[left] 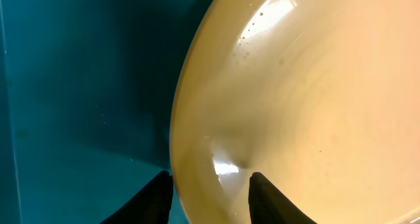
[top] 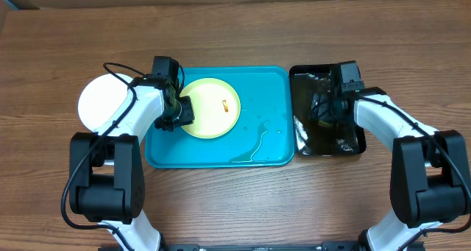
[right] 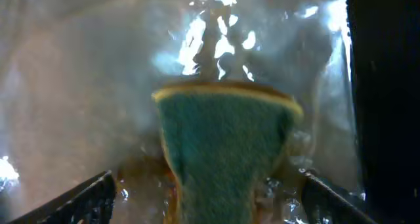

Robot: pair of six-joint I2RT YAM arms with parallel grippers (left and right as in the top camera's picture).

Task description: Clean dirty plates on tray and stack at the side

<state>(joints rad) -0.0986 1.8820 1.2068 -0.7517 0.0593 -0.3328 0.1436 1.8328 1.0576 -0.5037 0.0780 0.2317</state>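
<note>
A pale yellow-green plate (top: 211,107) with a small orange smear (top: 225,105) lies on the turquoise tray (top: 268,85). My left gripper (top: 181,112) is at the plate's left edge. In the left wrist view its fingers (left: 210,184) straddle the rim of the plate (left: 315,106), part open, above the tray floor (left: 79,86). A white plate (top: 101,104) sits on the table left of the tray; I see no second white plate apart from it. My right gripper (top: 324,112) is open (right: 207,181) around a green sponge (right: 226,145).
A narrow black tray of water (top: 327,151) stands right of the turquoise tray, with the sponge in it. A streak of water (top: 254,144) lies on the turquoise tray's front right. Bare wooden table lies all around.
</note>
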